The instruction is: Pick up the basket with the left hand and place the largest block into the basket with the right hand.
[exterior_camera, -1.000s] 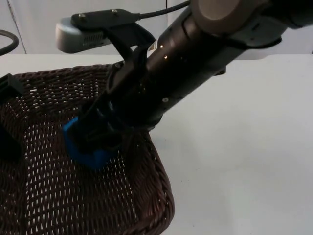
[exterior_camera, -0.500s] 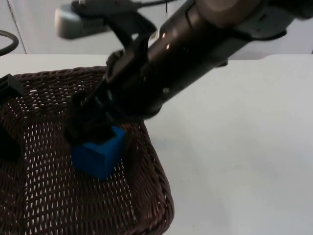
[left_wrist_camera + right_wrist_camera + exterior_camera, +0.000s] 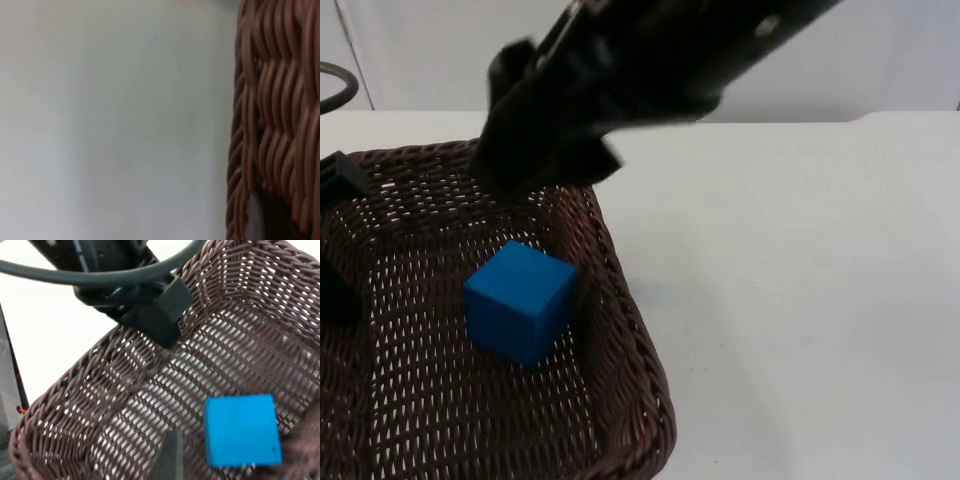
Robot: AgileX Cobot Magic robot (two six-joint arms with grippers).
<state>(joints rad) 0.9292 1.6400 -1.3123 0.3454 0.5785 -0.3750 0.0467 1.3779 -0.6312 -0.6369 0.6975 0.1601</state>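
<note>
Inside the wicker basket [image 3: 640, 350] sits the blue block [image 3: 518, 300]; left gripper [image 3: 150, 315] jaws clamp its rim.

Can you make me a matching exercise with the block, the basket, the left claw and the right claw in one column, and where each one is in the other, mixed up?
Things:
1. block
2. basket
3. left claw
4. right claw

Places:
A. blurred, above the basket's far rim
B. on the basket's rim
C. on the basket's woven floor, nothing touching it
D. on the white table, holding the block

Pairs: 1-C, 2-D, 3-B, 4-A
</note>
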